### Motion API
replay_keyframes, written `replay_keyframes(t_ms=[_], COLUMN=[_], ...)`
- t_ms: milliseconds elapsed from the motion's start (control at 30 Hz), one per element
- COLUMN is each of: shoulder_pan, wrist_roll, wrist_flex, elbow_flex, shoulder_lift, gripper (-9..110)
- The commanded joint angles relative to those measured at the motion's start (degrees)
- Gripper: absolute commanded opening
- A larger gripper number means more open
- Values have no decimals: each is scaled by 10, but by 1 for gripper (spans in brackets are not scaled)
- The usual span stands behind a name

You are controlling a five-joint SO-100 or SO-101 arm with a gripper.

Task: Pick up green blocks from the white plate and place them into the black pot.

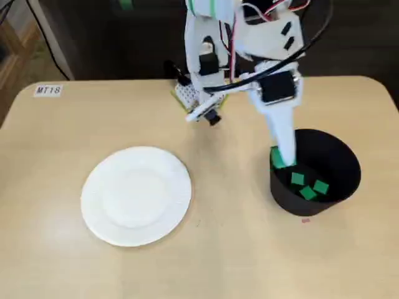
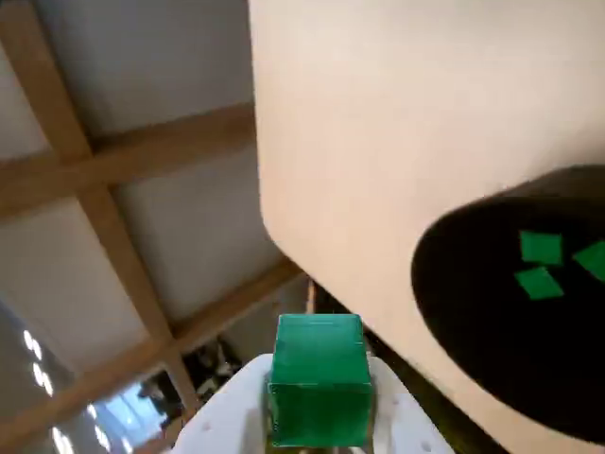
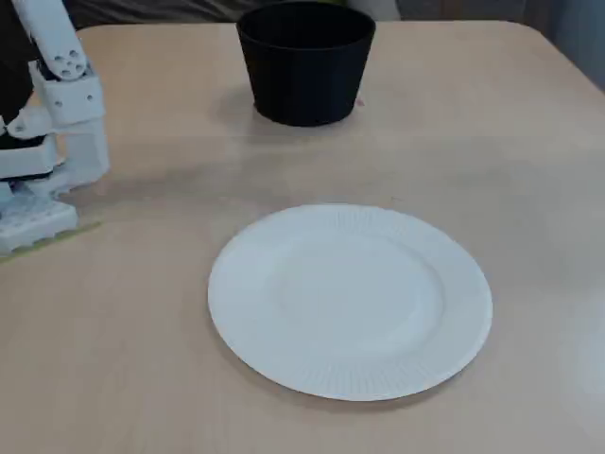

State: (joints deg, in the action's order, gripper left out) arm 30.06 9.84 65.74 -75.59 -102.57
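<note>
Jaws: closed on one green block (image 2: 319,378), gripped across two opposite faces. The wrist view shows the cube sitting square between the white fingers, its top face level. The grip looks secure, with no visible tilt.

Position: in a fixed view the held block (image 1: 278,159) hangs at the left edge of the black pot (image 1: 336,156), with the arm (image 1: 274,81) reaching down from behind. Its height above the rim cannot be read from this angle, nor whether the block is fully inside the opening. In the wrist view the pot (image 2: 473,312) lies to the right of the block, not under it, so a release here might clip the rim.

Pot contents: three green blocks on the bottom, (image 1: 298,179), (image 1: 320,186) and (image 1: 307,194), clustered close together.

White plate (image 1: 136,196): bare in both fixed views, no block on it (image 3: 350,303). It sits on the tabletop (image 1: 62,156), well apart from the pot, which leaves the arm a clear swing between pick and drop points.

Judgement: this is the carry-and-drop step for what appears to be the last block, so the task is nearly complete. The next move probably calls for a small shift toward the pot's centre before the jaws part.
</note>
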Motion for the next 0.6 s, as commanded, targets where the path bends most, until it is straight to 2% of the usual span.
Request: replay_keyframes(t_ms=[0,133,333,500,567], shoulder_pan=[62,98,98,97,98], wrist_roll=[7,11,14,18,12], wrist_flex=[-90,-180,-286,-290,-287], elbow_flex=[-102,-209,-314,-322,-327], shoulder_lift=[-54,-64,-54,-38,-40], gripper=[-2,-2,-2,-2,11])
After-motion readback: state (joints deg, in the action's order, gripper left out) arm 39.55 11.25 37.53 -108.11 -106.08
